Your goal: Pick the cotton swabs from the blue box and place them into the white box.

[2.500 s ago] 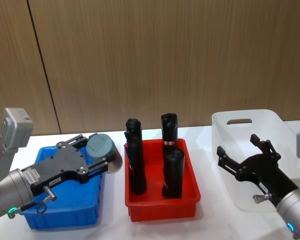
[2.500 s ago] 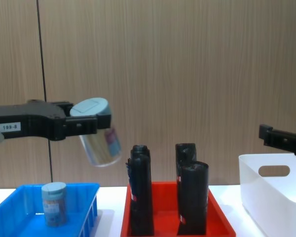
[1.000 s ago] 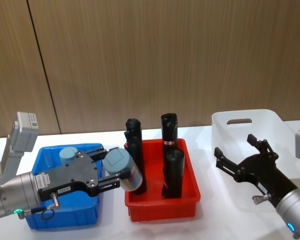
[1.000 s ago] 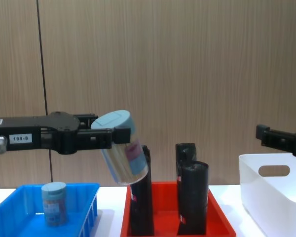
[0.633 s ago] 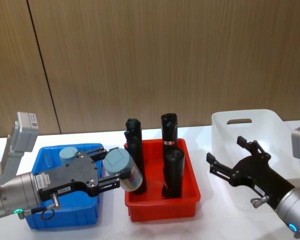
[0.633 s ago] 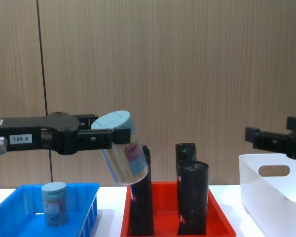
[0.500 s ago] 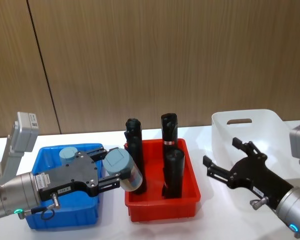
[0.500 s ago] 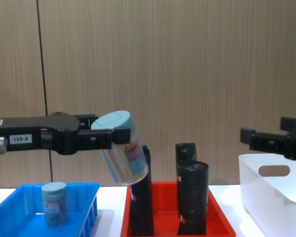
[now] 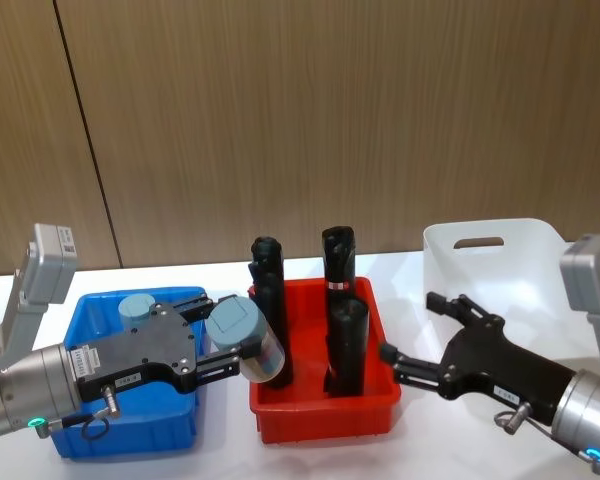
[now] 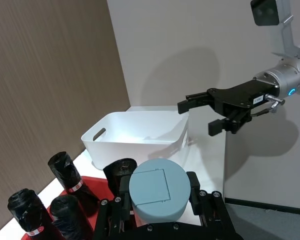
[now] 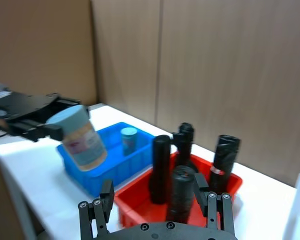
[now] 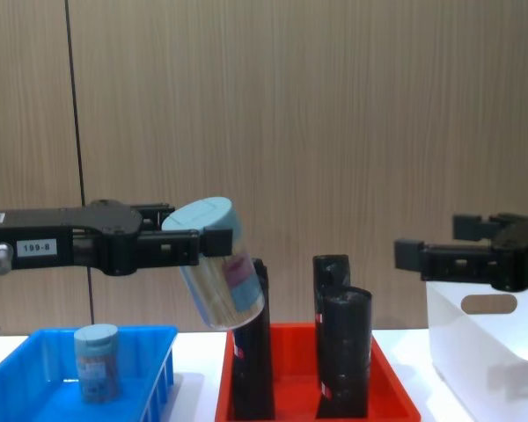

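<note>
Here, left gripper (image 9: pixel 225 335): closed around the lid end of the held cotton swab jar (image 9: pixel 263 358), which is pinched between its black fingers.
held cotton swab jar: carried in the air at the left gripper's tips and tilted, with the grey-blue lid turned up and back toward the robot and the clear body slanted down and forward. It is seen over the left rim of the red tray (image 9: pixel 325 415), against one of the black packs (image 9: pixel 272 288); whether the two are touching cannot be told.
second cotton swab jar (image 9: pixel 137 308): stood upright in the blue box (image 9: pixel 130 440), behind the left gripper's fingertips and lower than its body.
blue box: set on the table (image 9: pixel 420 440), under the left gripper's palm and wrist.
right gripper (image 9: pixel 412 327): held with its fingers spread wide and nothing between them. It is raised above the table and pointed toward the red tray's right side.
white box (image 9: pixel 445 265): placed behind and to the outer side of the right gripper, well apart from the left gripper.
red tray: located between the two grippers, beneath the left one's fingertips and just ahead of the right one's. The four black packs are stood upright in it.
</note>
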